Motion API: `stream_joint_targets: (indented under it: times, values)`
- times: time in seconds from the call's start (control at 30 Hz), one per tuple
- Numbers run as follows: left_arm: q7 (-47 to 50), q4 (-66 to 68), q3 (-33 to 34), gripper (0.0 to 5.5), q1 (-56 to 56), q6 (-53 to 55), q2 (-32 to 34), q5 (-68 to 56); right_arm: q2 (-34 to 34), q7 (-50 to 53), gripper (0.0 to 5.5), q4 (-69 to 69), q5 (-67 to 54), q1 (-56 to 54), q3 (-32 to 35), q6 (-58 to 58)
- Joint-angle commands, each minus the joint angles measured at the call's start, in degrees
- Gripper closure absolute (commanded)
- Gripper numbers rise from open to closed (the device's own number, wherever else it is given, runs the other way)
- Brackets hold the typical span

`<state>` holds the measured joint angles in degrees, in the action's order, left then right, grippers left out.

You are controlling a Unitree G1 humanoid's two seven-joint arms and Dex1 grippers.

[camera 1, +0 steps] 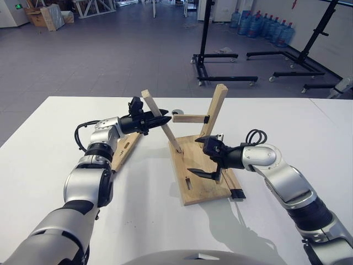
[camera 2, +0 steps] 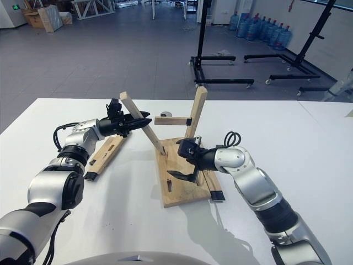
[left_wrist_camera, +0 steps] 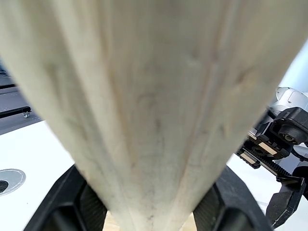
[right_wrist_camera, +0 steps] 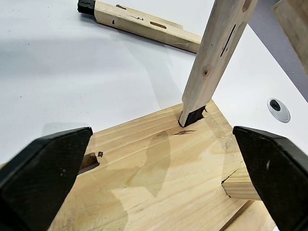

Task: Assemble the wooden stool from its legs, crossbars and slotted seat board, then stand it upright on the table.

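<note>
The slotted seat board (camera 1: 201,185) lies flat on the white table. A wooden leg (camera 1: 170,135) leans steeply, its black-capped foot in the slot at the board's far left corner (right_wrist_camera: 192,115). My left gripper (camera 1: 164,120) is shut on this leg near its middle, and the leg (left_wrist_camera: 154,96) looms close in the left wrist view. A second leg (camera 1: 214,110) stands tilted at the board's far edge, with a crossbar (camera 1: 190,118) sticking out to the left. My right gripper (camera 1: 198,157) hangs open just above the board, nothing between its fingers (right_wrist_camera: 43,163).
A loose leg (camera 1: 126,149) lies on the table left of the board. Another leg (camera 1: 234,186) lies along the board's right edge. A round grommet (right_wrist_camera: 279,109) is set into the table behind the board. Black metal stands (camera 1: 226,66) are on the floor beyond.
</note>
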<state>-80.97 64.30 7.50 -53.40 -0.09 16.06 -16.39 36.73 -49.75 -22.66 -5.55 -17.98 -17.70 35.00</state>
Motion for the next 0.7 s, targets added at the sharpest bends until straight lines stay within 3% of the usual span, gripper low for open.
stream_joint_targets:
  times: [0.03, 0.7]
  values:
    - [0.3, 0.7, -0.6, 3.48, -1.0, -0.4, 1.4, 1.7, -0.1, 0.2, 0.10, -0.3, -0.4, -0.3, 0.0, 0.6]
    - [-3.1, 0.5, -1.9, 3.48, -1.3, 3.0, 3.1, 2.8, -0.4, 0.6, 0.10, -1.3, -0.3, 0.5, -0.5, 1.0]
